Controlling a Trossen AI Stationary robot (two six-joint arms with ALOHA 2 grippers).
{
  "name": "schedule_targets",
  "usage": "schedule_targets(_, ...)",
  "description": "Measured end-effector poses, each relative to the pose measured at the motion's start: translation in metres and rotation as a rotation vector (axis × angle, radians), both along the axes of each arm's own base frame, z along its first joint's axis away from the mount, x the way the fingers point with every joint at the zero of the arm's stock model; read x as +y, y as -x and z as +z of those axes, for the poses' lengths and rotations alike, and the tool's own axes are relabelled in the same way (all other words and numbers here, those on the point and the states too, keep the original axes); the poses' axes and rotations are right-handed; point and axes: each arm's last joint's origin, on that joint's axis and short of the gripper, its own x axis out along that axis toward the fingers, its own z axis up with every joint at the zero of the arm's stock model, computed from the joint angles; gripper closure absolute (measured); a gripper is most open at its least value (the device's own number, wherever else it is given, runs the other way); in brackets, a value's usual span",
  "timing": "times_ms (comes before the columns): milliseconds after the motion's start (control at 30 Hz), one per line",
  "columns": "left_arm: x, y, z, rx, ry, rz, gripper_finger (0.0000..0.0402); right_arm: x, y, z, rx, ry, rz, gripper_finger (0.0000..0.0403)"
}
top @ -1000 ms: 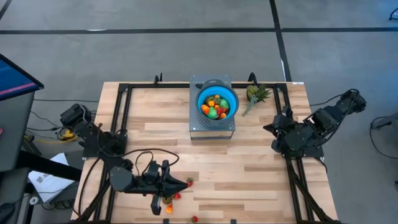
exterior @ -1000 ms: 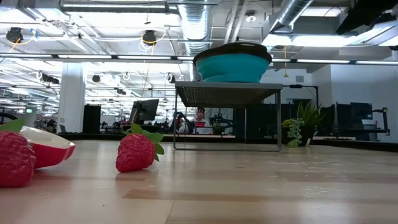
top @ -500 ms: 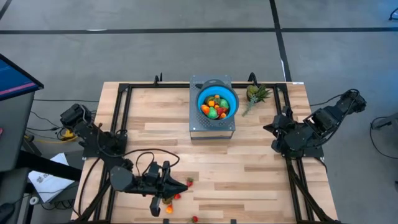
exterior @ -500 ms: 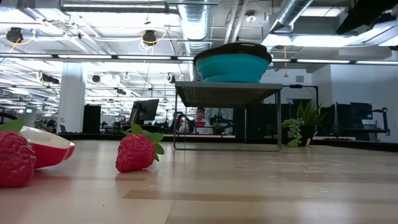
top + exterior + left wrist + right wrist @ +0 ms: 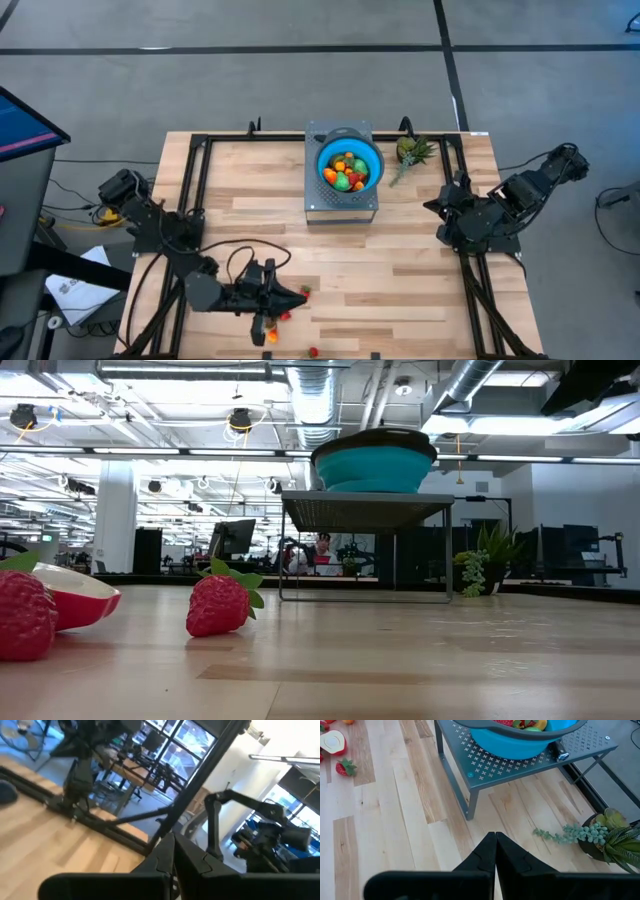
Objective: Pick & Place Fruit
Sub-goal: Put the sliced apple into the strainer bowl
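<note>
High view showed small red and orange plastic toy fruits near the table's front edge, beside the clenched, empty left gripper (right gripper also clenched). Probably light, rigid, slippery; grasp across the middle.

Even, bright overhead light falls on the worktop, casting only soft shadows. In the low view ceiling lamps glare and the near strawberry is blurred. The left wrist view looks soft, with bright windows washing out.
</note>
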Motion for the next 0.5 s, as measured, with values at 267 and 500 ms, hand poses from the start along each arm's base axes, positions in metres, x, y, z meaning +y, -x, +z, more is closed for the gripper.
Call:
schedule_targets(267, 0.001, -0.007, 0.016, 0.172, -0.128, 0.011, 0.04, 0.0, 0.0, 0.0, 0.0, 0.0, 0.0, 0.0403)
schedule_targets(500, 0.003, 0.002, -0.001, 0.401, -0.157, 0.018, 0.04, -0.002, -0.001, 0.0, -0.005, -0.003, -0.021, 0.0403)
